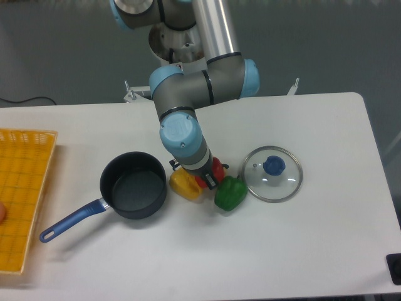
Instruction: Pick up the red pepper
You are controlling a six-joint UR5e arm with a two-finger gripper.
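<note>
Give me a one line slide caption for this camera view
Gripper down at the glossy red bell pepper, wedged between yellow and green peppers.

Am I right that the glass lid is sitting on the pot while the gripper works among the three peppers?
Not quite: the camera view shows the lid lying flat on the table, right of the peppers, and the pot is uncovered. The gripper is indeed down among the red pepper, yellow pepper and green pepper.

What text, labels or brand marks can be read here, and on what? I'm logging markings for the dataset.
None: no readable word, number or sign in this view.
The saucepan, glass lid, yellow basket and peppers carry no visible print.
The arm's round joint cap looks plain, though it's too small to be sure.
</note>
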